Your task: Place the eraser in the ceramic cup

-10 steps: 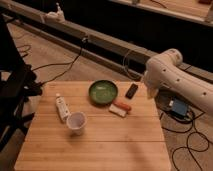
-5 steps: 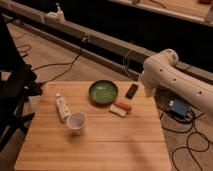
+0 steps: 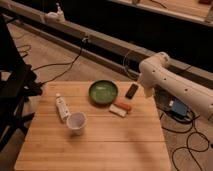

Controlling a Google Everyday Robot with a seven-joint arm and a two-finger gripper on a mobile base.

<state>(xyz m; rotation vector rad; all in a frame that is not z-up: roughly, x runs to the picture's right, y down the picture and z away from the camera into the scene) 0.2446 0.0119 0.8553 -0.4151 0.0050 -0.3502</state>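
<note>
Hovering at the rear right edge of a wooden table (image 3: 100, 145), the gripper (image 3: 148, 92) hangs from a white robot arm (image 3: 185, 92) that reaches in from the right. Whether it is spread or pressed together cannot be told.

Just beside the gripper, toward the table's middle, the eraser (image 3: 131, 90) lies flat on the wood. It is a small black block, not grasped. Just past the eraser sits a wide green bowl (image 3: 103, 92). White-and-orange blocks (image 3: 120, 108) lie near the eraser, toward the table's front. Well apart from the gripper, across the table and nearer the front, the ceramic cup (image 3: 76, 122) stands with its mouth up. A white tube (image 3: 61, 106) lies just beyond the cup, on the side away from the gripper.

The step in hand looks to be the reach for the eraser. Doing it well probably means shifting sideways over the block, descending straight, closing across its narrow width and keeping off the bowl's rim. It should then lift high enough to clear the blocks and bowl on the way to the cup.

No brand, label or writing can be read.
</note>
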